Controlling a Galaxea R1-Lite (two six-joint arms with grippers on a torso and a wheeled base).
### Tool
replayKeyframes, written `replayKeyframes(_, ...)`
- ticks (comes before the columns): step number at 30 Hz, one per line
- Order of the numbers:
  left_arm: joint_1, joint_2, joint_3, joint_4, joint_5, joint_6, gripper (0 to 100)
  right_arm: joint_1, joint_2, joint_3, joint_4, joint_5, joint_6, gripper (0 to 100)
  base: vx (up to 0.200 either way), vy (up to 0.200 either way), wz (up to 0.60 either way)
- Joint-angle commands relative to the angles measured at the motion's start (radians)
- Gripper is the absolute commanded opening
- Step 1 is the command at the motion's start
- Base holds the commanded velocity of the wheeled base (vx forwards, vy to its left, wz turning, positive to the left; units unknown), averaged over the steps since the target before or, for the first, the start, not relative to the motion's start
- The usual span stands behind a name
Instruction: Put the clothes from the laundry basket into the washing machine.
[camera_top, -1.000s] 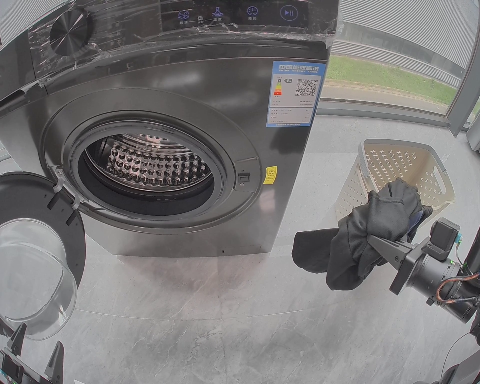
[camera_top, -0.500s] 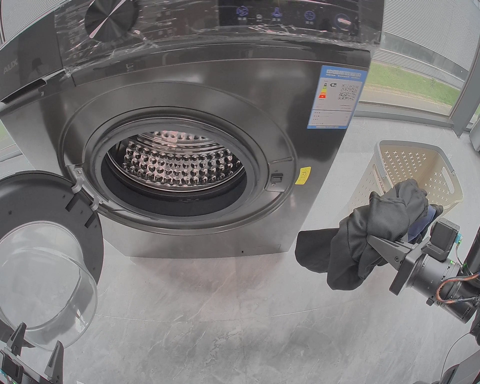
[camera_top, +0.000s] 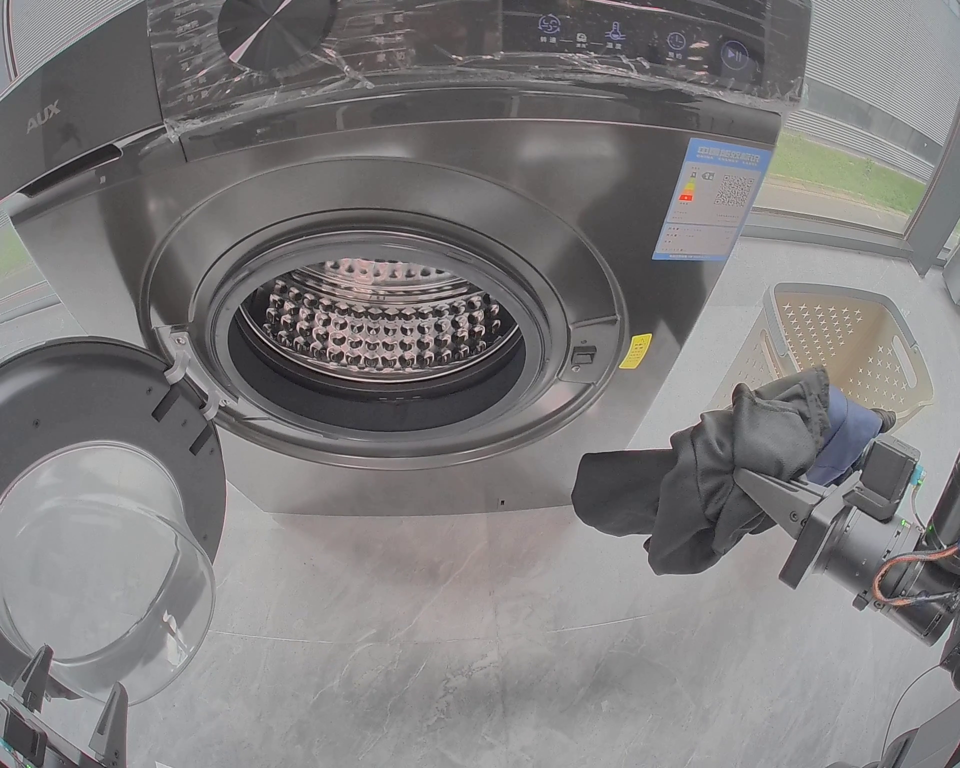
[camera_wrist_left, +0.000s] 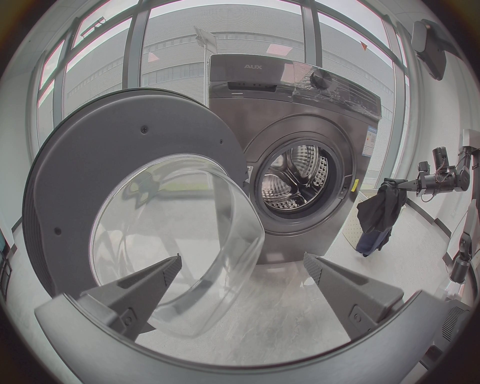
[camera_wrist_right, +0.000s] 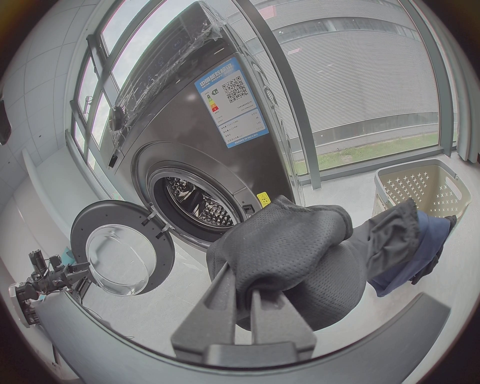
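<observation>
Head view: right gripper (camera_top: 752, 484) clamps dark clothes (camera_top: 735, 450) midair, between laundry basket (camera_top: 850, 297) and washing machine (camera_top: 420, 165). Left wrist view: left gripper (camera_wrist_left: 241, 259), fingers apart, empty beside the open door (camera_wrist_left: 125, 125). Right wrist view: the hanging cloth should clear the drum (camera_wrist_right: 197, 202) rim before release.

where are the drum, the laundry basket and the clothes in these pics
drum (camera_top: 380, 320), head view, studded metal inner surface behind the open door ring
laundry basket (camera_top: 855, 345), head view, bare perforated inner wall
clothes (camera_top: 760, 430), head view, dark grey upper fold of the bundle
</observation>
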Motion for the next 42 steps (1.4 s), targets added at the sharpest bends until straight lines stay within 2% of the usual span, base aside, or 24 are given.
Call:
replayKeyframes(1,-0.001,-0.012,0.016,0.0,0.0,0.0,100,-0.001,0.0,0.0,0.0,0.0,0.0,0,-0.2,0.0,0.0)
replayKeyframes(14,-0.001,-0.012,0.016,0.0,0.0,-0.002,100,0.001,0.021,-0.005,-0.006,0.011,0.012,0,0.0,0.0,0.0)
replayKeyframes(17,-0.001,-0.012,0.016,0.0,0.0,-0.002,100,0.005,0.014,-0.006,-0.011,0.014,0.075,0,0.0,0.0,0.0)
replayKeyframes(19,-0.001,-0.012,0.016,0.0,0.0,-0.002,100,0.008,0.009,0.0,-0.01,0.02,0.09,0,0.0,0.0,0.0)
replayKeyframes(23,-0.001,-0.012,0.016,0.0,0.0,-0.002,100,0.001,0.007,0.0,-0.013,0.021,0.089,0,0.0,0.0,0.0)
replayKeyframes(33,0.001,-0.012,0.016,0.0,0.0,-0.002,100,-0.001,-0.025,0.015,0.003,0.023,0.123,0,0.0,0.0,0.0)
replayKeyframes(36,0.001,-0.012,0.016,0.0,0.0,-0.002,100,-0.007,-0.019,0.032,-0.003,0.067,0.118,0,0.0,0.0,0.0)
replayKeyframes(37,-0.001,-0.012,0.016,0.0,0.0,-0.002,100,-0.007,-0.019,0.034,-0.003,0.07,0.118,0,0.0,0.0,0.0)
replayKeyframes(38,-0.001,-0.012,0.016,0.0,0.0,-0.002,100,-0.013,-0.019,0.047,0.003,0.098,0.116,0,0.0,0.0,0.0)
replayKeyframes(41,0.001,-0.012,0.016,0.0,0.0,-0.002,100,-0.026,-0.013,0.052,-0.011,0.116,0.115,0,0.0,0.0,0.0)
replayKeyframes(42,-0.001,-0.012,0.016,0.0,0.0,-0.002,100,-0.053,-0.005,0.04,-0.013,0.129,0.116,0,0.0,0.0,0.0)
